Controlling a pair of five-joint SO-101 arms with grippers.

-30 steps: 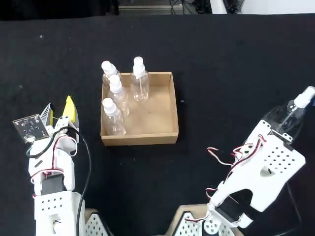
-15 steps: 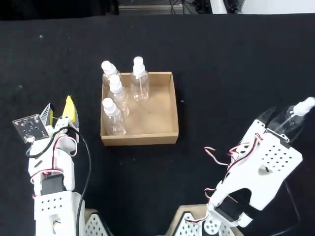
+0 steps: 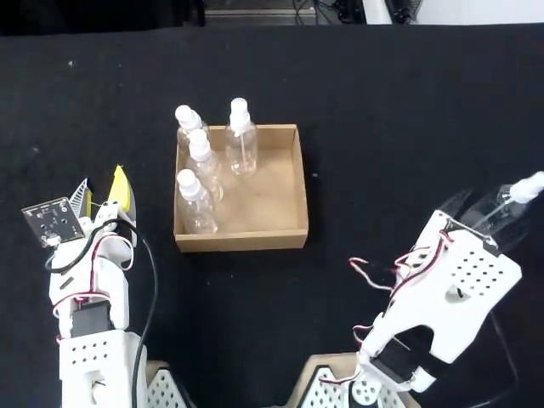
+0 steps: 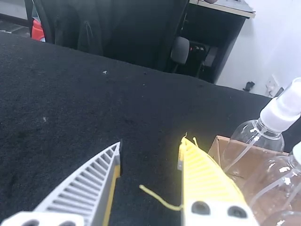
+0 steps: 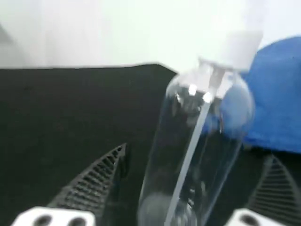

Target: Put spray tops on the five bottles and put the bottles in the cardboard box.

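**Clear plastic bottle sits between spread fingers at the right edge**

Clear and capped with a white spray top [image 3: 531, 183], the fifth bottle [image 3: 500, 206] sits at the far right of the high view, a little below the middle, leaning with its top toward the frame's right edge. It is well apart from the cardboard box [image 3: 242, 241]. The right end effector [image 3: 490, 211] sits around it with its black fingers spread. The right wrist view shows the bottle [image 5: 197, 150] between the two fingers with a gap on either side, its spray top [image 5: 235, 47] on.

The box lies left of centre on the black table [image 3: 382, 102]. Four bottles with white tops are in it: three [image 3: 202, 161] in a row along its left wall and one [image 3: 241, 140] at the upper wall.

Just left of the box, the left end effector [image 3: 102, 191] hangs over the table with its grey and yellow fingers spread and nothing between them. In the left wrist view the left end effector [image 4: 150, 143] points past a corner of the box [image 4: 221, 146].
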